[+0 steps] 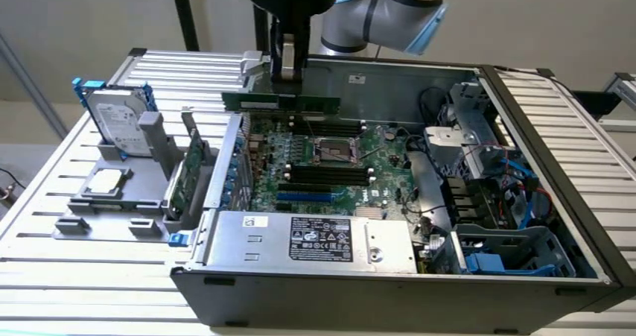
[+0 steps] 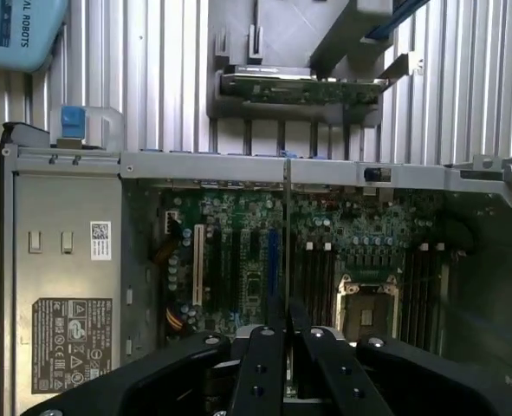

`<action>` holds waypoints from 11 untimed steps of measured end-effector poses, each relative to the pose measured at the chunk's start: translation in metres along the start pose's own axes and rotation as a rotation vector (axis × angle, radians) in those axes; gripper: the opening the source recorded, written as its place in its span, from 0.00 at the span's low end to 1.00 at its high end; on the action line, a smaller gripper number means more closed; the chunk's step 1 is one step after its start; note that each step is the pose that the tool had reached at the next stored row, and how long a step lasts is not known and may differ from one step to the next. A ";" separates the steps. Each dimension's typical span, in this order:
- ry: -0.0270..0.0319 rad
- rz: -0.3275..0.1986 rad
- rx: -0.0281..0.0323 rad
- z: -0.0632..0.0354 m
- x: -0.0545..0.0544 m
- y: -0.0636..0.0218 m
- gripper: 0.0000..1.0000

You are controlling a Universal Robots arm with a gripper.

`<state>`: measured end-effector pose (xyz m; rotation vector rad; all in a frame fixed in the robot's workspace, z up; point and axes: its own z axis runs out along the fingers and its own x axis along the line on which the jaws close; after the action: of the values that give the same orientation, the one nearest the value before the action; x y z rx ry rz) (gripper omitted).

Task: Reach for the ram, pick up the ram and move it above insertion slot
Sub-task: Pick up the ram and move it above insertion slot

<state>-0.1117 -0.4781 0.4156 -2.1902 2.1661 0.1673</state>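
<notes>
In the exterior view the tool (image 1: 286, 75) hangs over the open computer case (image 1: 398, 276), clenched on the ram (image 1: 281, 102), which it holds flat-side-on and level, up in the air above the far part of the motherboard (image 1: 328, 165). The stick sits just above the far edge of the board, a bit beyond the processor socket (image 1: 336, 151) and the dark memory slots (image 1: 323, 176) that lie on the near side of that socket. The power supply (image 1: 308, 239) with its label fills the near corner of the case. Off the case, on the slatted worktop (image 1: 59, 276), a grey holder (image 1: 119, 194) carries a hard drive (image 1: 118, 120) standing up and a green card (image 1: 189, 176) on edge. In the wrist view the two black fingers (image 2: 260, 364) are pressed together on the ram (image 2: 288, 243), seen edge-on as a thin line running out from them across the motherboard (image 2: 238, 251). The processor socket (image 2: 368, 303) lies just beside that line, with memory slots (image 2: 316, 277) between them.
</notes>
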 end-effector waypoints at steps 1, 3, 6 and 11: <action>0.0002 0.000 0.0000 0.0003 -0.003 -0.0027 0.13; 0.0005 0.000 0.0000 0.0012 -0.009 -0.0077 0.13; 0.0023 0.000 -0.0001 0.0027 -0.018 -0.0153 0.13; 0.0077 0.000 -0.0001 0.0060 -0.032 -0.0267 0.13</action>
<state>-0.0856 -0.4456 0.4124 -2.1943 2.1704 0.1593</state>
